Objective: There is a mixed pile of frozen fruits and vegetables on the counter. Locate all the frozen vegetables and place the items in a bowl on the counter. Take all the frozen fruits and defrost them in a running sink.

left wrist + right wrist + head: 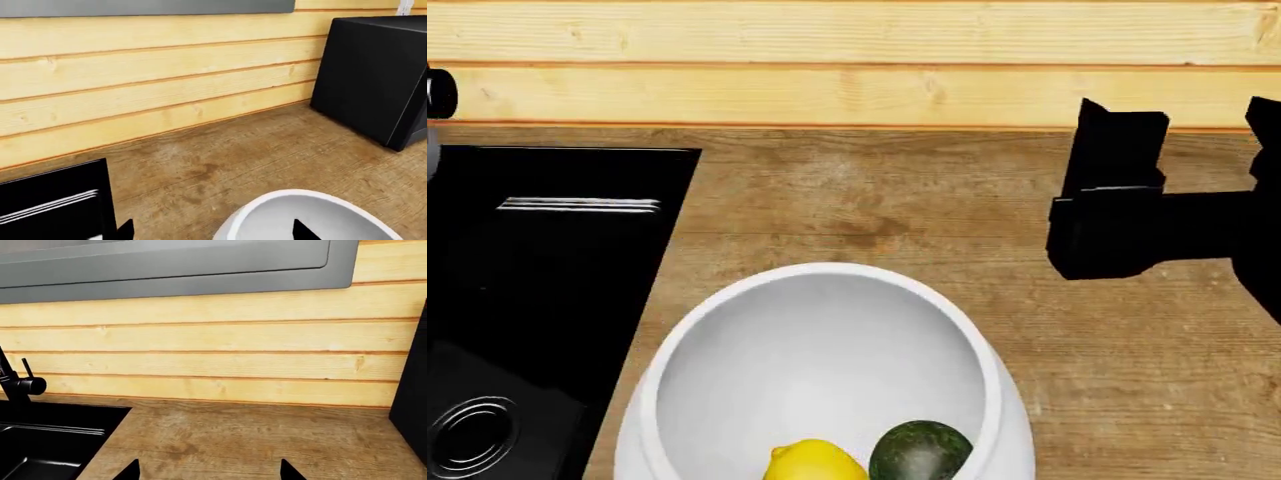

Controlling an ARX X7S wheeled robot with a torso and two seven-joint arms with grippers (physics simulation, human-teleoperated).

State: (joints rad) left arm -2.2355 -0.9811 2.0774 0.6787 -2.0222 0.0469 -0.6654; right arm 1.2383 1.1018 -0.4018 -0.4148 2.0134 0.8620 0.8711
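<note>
The white bowl [827,300] stands on the wood counter [868,200], holding a yellow lemon [814,465] and a dark green avocado [921,452]. The black sink [547,290] lies just left of it. My left gripper [213,231] is open over the sink, nothing between its fingertips, and it is at the left of the head view. My right gripper [1194,125] is open over bare counter right of the bowl, fingers pointing at the wall; its wrist view shows empty wood between the tips [208,471]. The frozen fruits are out of view.
A black box-shaped appliance [377,75] stands against the plank wall at the right. The black faucet [17,382] rises behind the sink [47,440]. A grey cabinet [173,265] hangs above the wall.
</note>
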